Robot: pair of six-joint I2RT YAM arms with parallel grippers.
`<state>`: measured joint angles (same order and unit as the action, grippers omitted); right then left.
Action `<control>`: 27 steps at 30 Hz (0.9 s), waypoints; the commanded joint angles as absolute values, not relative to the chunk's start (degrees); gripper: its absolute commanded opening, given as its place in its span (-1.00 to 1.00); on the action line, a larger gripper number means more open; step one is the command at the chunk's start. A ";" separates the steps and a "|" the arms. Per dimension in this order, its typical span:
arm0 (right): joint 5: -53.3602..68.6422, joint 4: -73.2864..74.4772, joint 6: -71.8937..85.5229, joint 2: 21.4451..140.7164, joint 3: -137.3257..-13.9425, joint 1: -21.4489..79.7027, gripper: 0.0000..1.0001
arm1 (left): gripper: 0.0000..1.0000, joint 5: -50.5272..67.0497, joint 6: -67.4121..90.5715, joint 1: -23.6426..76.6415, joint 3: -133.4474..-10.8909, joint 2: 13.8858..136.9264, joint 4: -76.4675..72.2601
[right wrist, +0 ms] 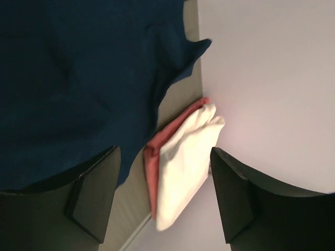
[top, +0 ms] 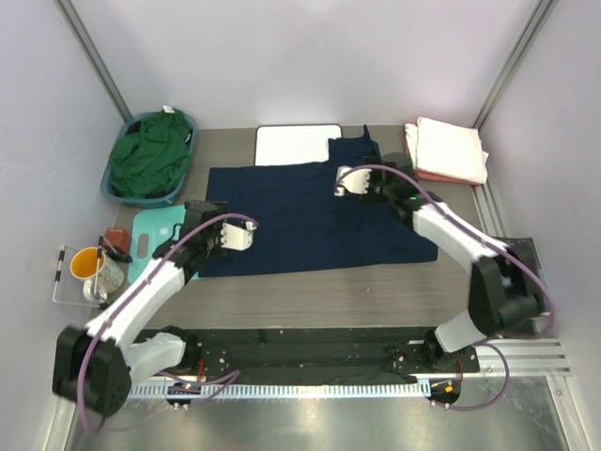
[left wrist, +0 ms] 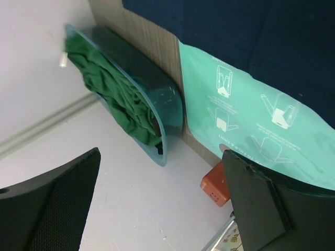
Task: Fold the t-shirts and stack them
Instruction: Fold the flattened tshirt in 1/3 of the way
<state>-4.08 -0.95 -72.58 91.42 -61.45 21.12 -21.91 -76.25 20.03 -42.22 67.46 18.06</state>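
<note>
Navy t-shirt under right claw

Robot test cell, laboratory type. Blank white enclosure walls; metal corner posts upper left and right; black mounting rail along bottom.

Plain pale walls close the space on the left, far and right sides. Two metal posts stand in the far corners. The desk has a grey wood-grain surface. At the near edge lies a shiny metal sheet. The light is soft and even.
</note>
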 commanded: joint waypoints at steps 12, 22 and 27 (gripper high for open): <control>6.24 34.19 -76.64 57.40 -33.23 20.48 0.50 | 1.00 -0.26 -98.00 20.48 -13.01 32.87 28.13; 5.71 26.55 -75.67 63.36 -28.31 20.48 0.47 | 0.99 -4.13 -94.14 20.48 -14.84 50.17 15.04; 4.22 20.40 -75.42 68.01 -27.16 20.39 0.46 | 0.95 -3.17 -91.85 20.48 -18.36 54.40 15.20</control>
<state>4.82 26.50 -76.38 64.03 -28.38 20.45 -5.48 -94.98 20.36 -16.27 52.16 15.27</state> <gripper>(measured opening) 0.733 0.995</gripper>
